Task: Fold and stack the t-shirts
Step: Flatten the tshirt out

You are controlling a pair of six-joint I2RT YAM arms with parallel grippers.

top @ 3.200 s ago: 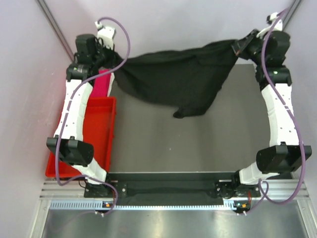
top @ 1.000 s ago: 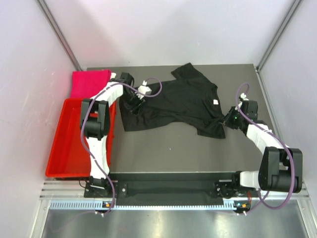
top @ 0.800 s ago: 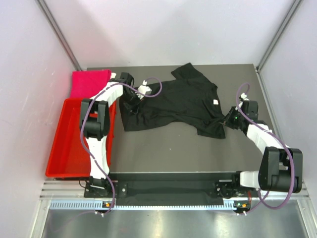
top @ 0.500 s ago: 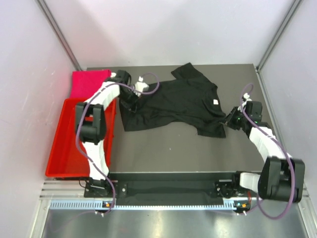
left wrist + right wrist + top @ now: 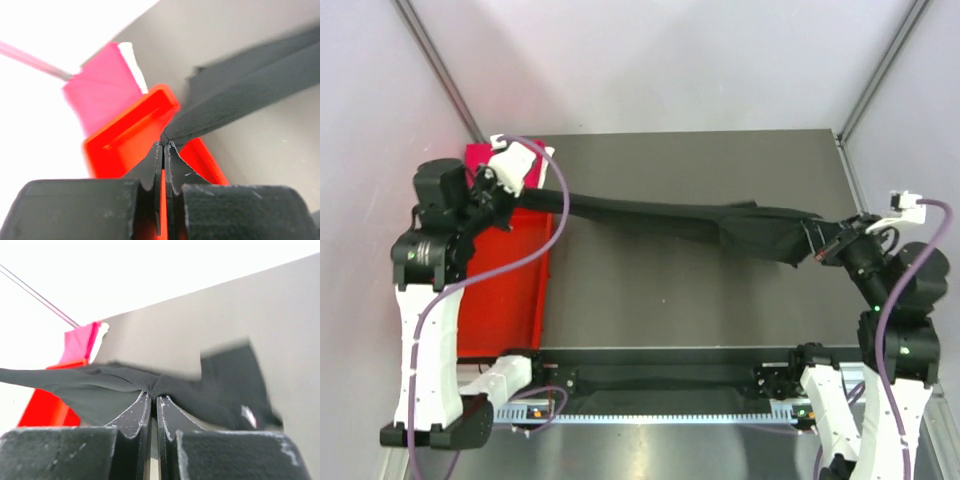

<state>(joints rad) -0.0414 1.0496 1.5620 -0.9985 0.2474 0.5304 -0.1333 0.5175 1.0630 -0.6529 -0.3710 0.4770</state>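
The black t-shirt (image 5: 720,228) hangs stretched in the air between my two grippers, above the dark table. My left gripper (image 5: 516,195) is shut on its left end, over the tray's far corner; the pinch shows in the left wrist view (image 5: 164,145), with the black t-shirt (image 5: 240,100) running off to the right. My right gripper (image 5: 817,243) is shut on its right end; the pinch shows in the right wrist view (image 5: 154,397), where the black t-shirt (image 5: 220,385) sags with a white label. The folded magenta t-shirt (image 5: 102,90) with a white edge (image 5: 135,67) lies behind the tray.
A red plastic tray (image 5: 515,280) stands at the table's left edge, also in the left wrist view (image 5: 125,140). The dark table (image 5: 700,300) lies under the shirt. Pale walls close in the left, right and far sides.
The black shirt lay spread on the table with both grippers low at its edges. Now both arms have risen and pulled apart, lifting the shirt taut between them.
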